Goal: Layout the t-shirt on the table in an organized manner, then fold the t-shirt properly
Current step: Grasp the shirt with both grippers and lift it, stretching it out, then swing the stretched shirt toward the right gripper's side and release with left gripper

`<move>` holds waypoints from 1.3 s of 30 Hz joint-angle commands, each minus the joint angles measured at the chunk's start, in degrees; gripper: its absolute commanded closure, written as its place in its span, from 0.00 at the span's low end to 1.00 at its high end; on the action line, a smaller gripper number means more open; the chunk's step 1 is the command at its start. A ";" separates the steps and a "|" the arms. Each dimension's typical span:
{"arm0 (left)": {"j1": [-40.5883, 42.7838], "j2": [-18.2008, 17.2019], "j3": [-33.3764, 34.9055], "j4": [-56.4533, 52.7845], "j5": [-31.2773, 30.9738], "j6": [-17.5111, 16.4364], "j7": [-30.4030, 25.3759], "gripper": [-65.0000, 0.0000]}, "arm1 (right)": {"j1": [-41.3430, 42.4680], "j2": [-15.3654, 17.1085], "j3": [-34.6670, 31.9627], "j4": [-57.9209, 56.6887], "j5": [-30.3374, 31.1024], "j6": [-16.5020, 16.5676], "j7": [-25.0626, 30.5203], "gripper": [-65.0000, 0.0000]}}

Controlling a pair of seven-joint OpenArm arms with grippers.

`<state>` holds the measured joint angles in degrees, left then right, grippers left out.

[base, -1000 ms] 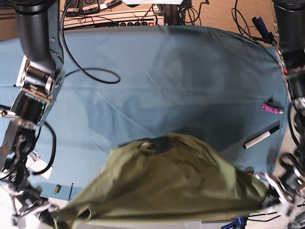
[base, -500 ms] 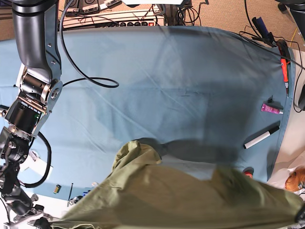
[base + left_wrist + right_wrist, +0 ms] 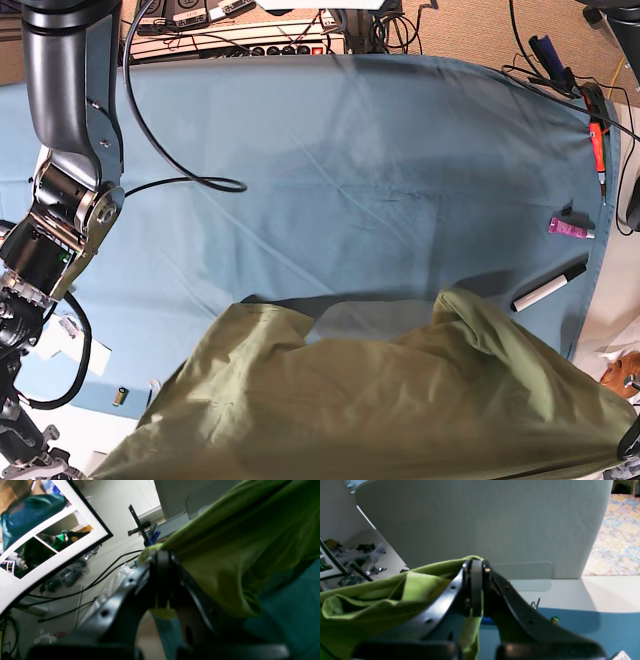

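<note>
Left wrist view: left gripper [image 3: 162, 580] seen closed, jaws pressed together on a fold of the shirt [image 3: 240, 545]. From the jaws, green cloth spread up and to the right, hanging in loose folds above the table [image 3: 295, 605], its teal cover in shadow below. Behind, on the left, a white frame with a black edge [image 3: 62, 542] and some black cables [image 3: 100, 580] on a pale floor.

Right wrist view: right gripper [image 3: 476, 590] also shut tight, with the shirt's [image 3: 370, 605] edge pinched between the jaws. Cloth hung left and down from the grip, with a narrow strip falling straight below the jaws. Beyond it, a big grey panel [image 3: 482, 522]; under it, the table's [image 3: 582, 630] blue cover at lower right, with a patterned floor [image 3: 615, 532] at far right.

Base view: shirt [image 3: 380, 410] stretched wide across the bottom edge, lifted and spread between both lower corners, with its upper edge folded in bumps over the near part of the table [image 3: 350, 170]. Right arm [image 3: 65, 200] at the left side, reaching down to the lower left corner; only the left gripper's fingertips visible here, at the lower right edge. Black cable [image 3: 190, 185] hanging in a loop above the cover near that arm. At the right edge, a pink tube [image 3: 570, 227], a black-and-white marker [image 3: 548, 287] and a red-handled tool [image 3: 597, 145], all apart from the shirt.
</note>
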<state>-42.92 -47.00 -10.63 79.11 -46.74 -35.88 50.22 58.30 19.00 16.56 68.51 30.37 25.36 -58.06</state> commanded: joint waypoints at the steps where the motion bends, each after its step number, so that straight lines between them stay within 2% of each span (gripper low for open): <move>1: -1.79 -1.60 -0.76 0.48 0.44 0.85 -0.44 1.00 | 2.64 0.85 0.00 0.85 0.13 -0.46 2.16 1.00; 4: -1.66 -1.62 -0.76 0.48 0.42 0.87 0.42 1.00 | 2.64 0.85 0.00 0.85 0.28 -0.48 0.94 1.00; 7: -1.66 -1.66 -0.76 0.50 0.20 0.87 3.04 1.00 | 2.64 0.87 0.04 1.05 2.16 -0.46 -2.91 1.00; 11: -1.68 -2.14 -0.81 0.50 -5.42 2.97 8.09 1.00 | 2.62 0.87 0.04 4.72 2.82 -0.46 -8.28 1.00; 14: -1.68 -2.78 -0.81 0.52 -7.82 3.02 11.89 1.00 | 2.51 1.20 0.04 8.90 1.95 -0.46 -11.47 1.00; 20: -1.01 -6.10 -0.94 0.68 -11.61 3.02 16.28 1.00 | 0.70 1.95 0.04 12.24 0.85 -0.48 -13.90 1.00; 24: -0.46 -8.07 -2.34 0.98 -17.09 2.80 21.24 1.00 | -2.16 1.95 0.04 16.06 0.90 -0.48 -14.47 1.00; 30: 4.09 -8.94 -10.45 1.49 -19.45 2.82 22.32 1.00 | -6.99 1.95 0.07 22.77 0.59 -0.48 -15.04 1.00; 35: 14.43 -8.87 -19.76 4.98 -21.05 2.36 22.67 1.00 | -10.91 1.95 0.42 26.69 0.02 -0.48 -15.23 1.00; 39: 22.95 -8.87 -28.98 10.78 -21.07 1.31 22.67 1.00 | -13.81 1.92 3.48 29.77 1.07 -0.48 -15.21 1.00</move>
<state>-18.70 -53.65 -38.94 89.67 -69.10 -35.14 73.32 42.44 19.64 19.33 97.45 33.36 25.43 -75.02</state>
